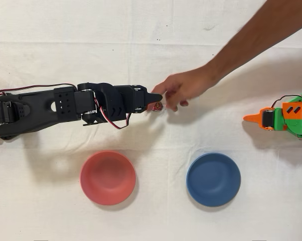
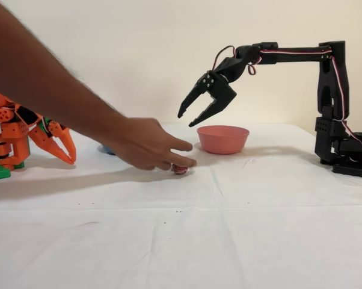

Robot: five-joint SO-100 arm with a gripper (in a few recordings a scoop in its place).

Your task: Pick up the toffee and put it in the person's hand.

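Overhead view. The black arm (image 1: 65, 103) is reaching in from the left edge across the white tablecloth (image 1: 151, 216). Its gripper (image 1: 153, 98) is pointing right, with its tip showing just above the toffee (image 1: 156, 106); from this angle the spread of its fingers cannot be told. The toffee is lying on the cloth at mid-table, under the fingertips of the person's hand (image 1: 183, 88). The forearm (image 1: 261, 37) is coming in from the upper right corner. The hand is turned palm-down, fingers curled toward the candy. A red bowl (image 1: 108, 177) is sitting toward the lower left and a blue bowl (image 1: 213, 179) toward the lower right, well apart from each other. The idle orange arm (image 1: 286, 118) is resting at the right edge.

Fixed view. The gripper (image 2: 190, 117) is hanging in the air, well above the cloth, its two fingers partly open and holding nothing. The person's hand (image 2: 148, 144) is lying low on the table, fingers touching the toffee (image 2: 180, 170), which is resting on the cloth just beneath them. The red bowl (image 2: 222, 139) is standing behind, below the gripper. A sliver of the blue bowl (image 2: 107, 149) is showing behind the forearm. The orange arm (image 2: 24, 135) is standing at the left edge.
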